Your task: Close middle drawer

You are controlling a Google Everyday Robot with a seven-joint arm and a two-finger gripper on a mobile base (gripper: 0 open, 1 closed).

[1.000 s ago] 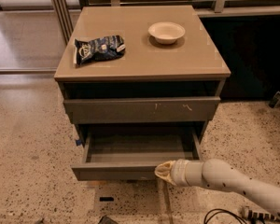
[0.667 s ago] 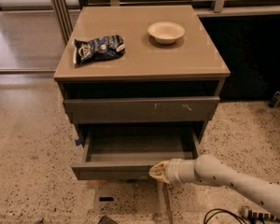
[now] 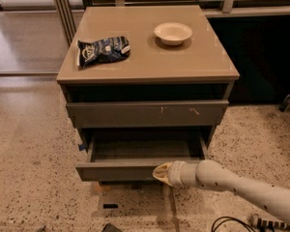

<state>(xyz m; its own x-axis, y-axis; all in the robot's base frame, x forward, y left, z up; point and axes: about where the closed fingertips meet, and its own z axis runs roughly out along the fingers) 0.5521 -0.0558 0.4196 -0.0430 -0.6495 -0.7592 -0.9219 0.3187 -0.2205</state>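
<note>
The middle drawer [image 3: 121, 169] is a wide, shallow grey-brown drawer pulled out from the cabinet, its flat grey inside showing. Its plain front faces me. My gripper [image 3: 159, 172] comes in from the lower right on a white arm, and its pale tip rests against the drawer front, right of centre. Above it is the taller drawer front with pale scratch marks [image 3: 147, 113], pushed in.
On the cabinet top [image 3: 193, 62] lie a dark chip bag [image 3: 103, 50] at the left and a white bowl [image 3: 172, 33] at the right. Speckled floor surrounds the cabinet. Cables [image 3: 232, 223] lie at the bottom right. Metal posts [image 3: 62, 8] stand behind left.
My gripper has moved left along the drawer front and presses against it. The drawer has slid in a little.
</note>
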